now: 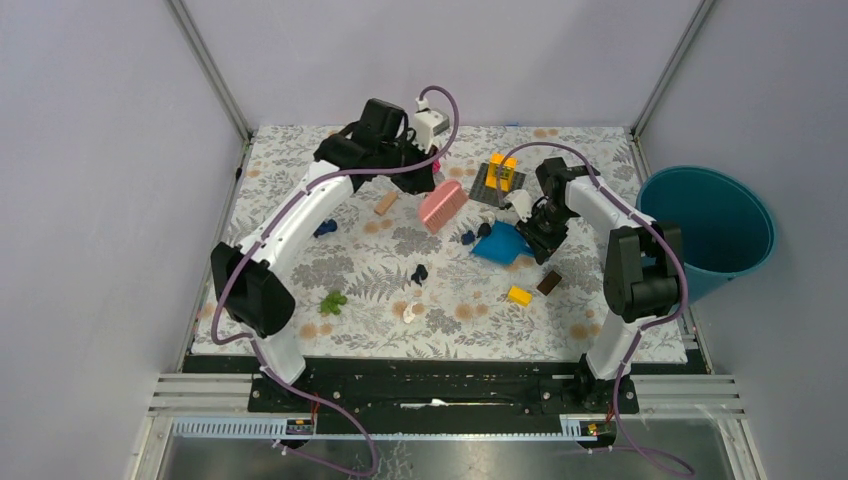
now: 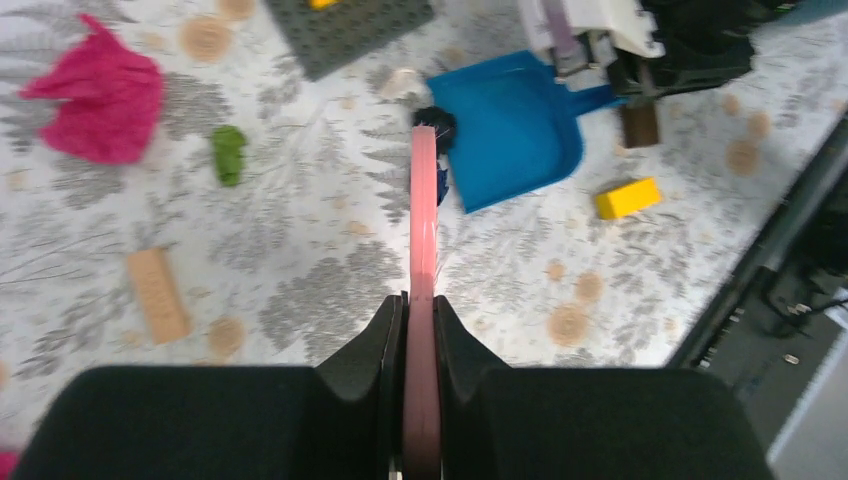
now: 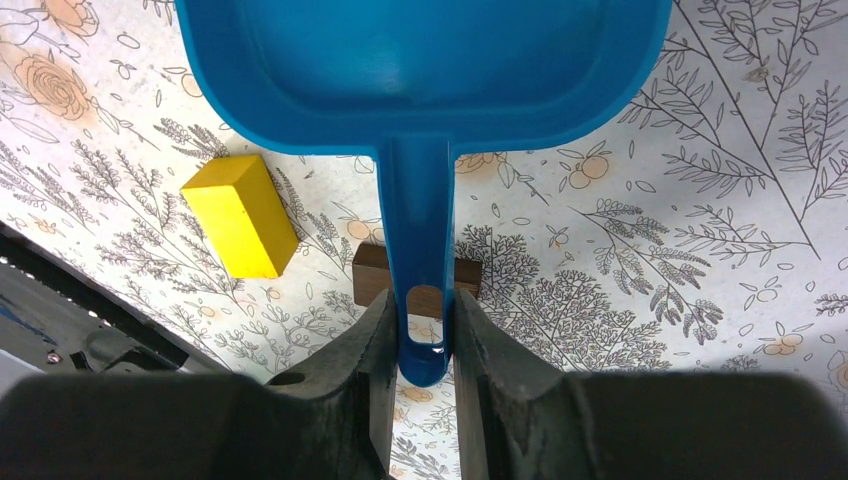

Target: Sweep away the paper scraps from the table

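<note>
The overhead view takes in the whole table [image 1: 280, 160], covered in a white cloth with ferns and flowers. The paper scraps lie scattered over it: a dark blue wad [image 1: 325, 228] at the left, a black wad [image 1: 420, 272] in the middle, and a green wad [image 1: 333, 301] and a white wad [image 1: 411, 312] nearer the arms. At far centre the left gripper [image 1: 425, 180] carries a flat pink brush [image 1: 443, 205]. To its right the right gripper [image 1: 535, 240] holds a blue plastic dustpan [image 1: 500, 243]. A round teal bucket [image 1: 715, 230] stands off the table's right side.

Only the left wrist camera shows the left fingers [image 2: 385, 335] pressed tight on the brush's thin edge, with a dark wad [image 2: 436, 122] at the brush tip beside the dustpan's open edge. It also shows a large crumpled magenta wad [image 2: 100, 90], mostly hidden by the arm from above.

The right wrist camera shows both fingers [image 3: 372, 350] clamped on the dustpan's handle. A brown block [image 3: 370, 275] lies under the handle, with a yellow block [image 3: 240, 215] just beside it.
</note>
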Available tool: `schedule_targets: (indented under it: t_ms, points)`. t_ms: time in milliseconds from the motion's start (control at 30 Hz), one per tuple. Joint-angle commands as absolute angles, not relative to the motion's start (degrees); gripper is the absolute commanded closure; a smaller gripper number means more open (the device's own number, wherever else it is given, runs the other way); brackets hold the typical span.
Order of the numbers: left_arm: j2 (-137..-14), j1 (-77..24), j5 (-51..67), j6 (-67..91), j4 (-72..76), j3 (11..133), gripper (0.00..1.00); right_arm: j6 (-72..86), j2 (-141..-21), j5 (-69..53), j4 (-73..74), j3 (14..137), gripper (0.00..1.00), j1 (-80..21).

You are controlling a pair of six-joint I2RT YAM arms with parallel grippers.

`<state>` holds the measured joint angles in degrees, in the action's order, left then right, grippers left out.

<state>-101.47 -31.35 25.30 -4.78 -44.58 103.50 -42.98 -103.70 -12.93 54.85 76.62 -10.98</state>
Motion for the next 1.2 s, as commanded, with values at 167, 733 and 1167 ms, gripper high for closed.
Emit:
schedule_targets:
  t_ms: [167, 733, 1167]
  points:
    - [-113.1, -30.5, 8.6, -12.0, -40.6, 112.9, 1.0, -36.5, -101.5, -8.6, 54.3, 74.5, 1.0, -11.4]
    - [-126.5, -38.3, 24.6, -2.2, -40.1, 119.1, 1.0, -33.7, -103.9, -7.7, 54.1, 75.0, 1.0, -11.4]
    - [-117.6, -40.5, 23.8, -0.3, -39.1, 119.6, 1.0, -38.8, -95.6, -13.7, 50.3, 65.5, 1.0, -11.4]
